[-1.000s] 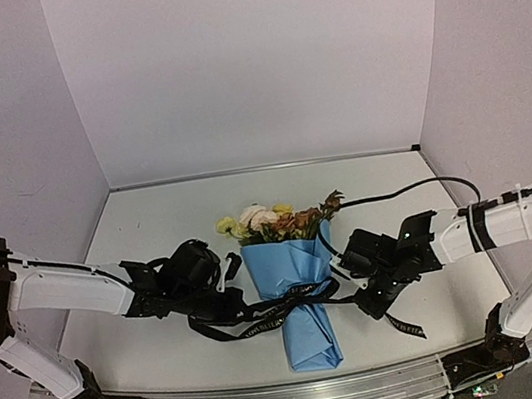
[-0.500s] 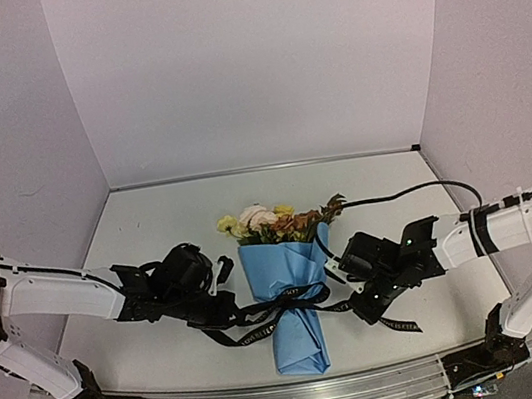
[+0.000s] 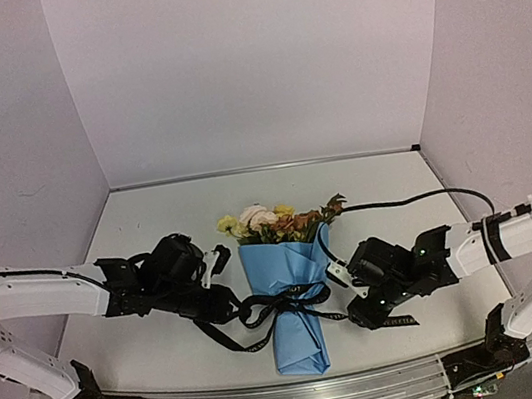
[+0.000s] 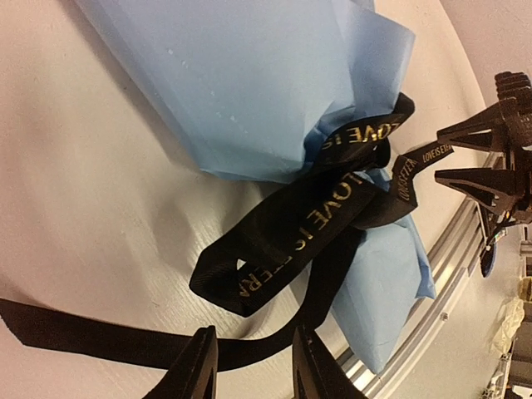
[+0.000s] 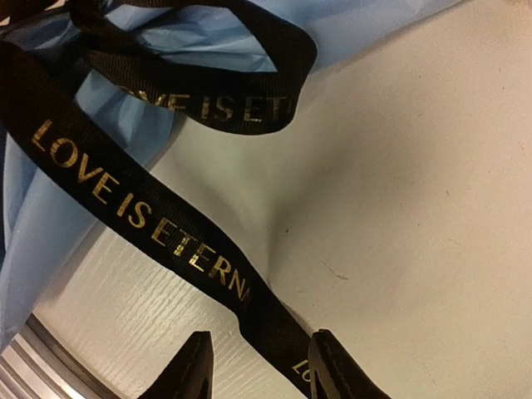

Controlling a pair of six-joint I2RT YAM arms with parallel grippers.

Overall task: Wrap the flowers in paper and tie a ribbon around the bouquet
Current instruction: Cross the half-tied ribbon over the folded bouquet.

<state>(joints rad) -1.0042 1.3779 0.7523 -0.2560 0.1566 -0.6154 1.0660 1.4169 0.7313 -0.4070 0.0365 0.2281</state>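
Part-open, unpinched, the left gripper (image 4: 253,370) and right gripper (image 5: 262,374) each straddle a slack ribbon (image 4: 299,224) tail running sideways to the knot at the waist of the bouquet (image 3: 290,297), which lies blooms-far by the table's (image 3: 149,228) near edge; only the top view shows the flowers (image 3: 270,221).

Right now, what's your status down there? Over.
Left gripper, right gripper: both open. Ribbon wrapped round bouquet, looks knotted, tails on table. One tail lies between the right jaws.
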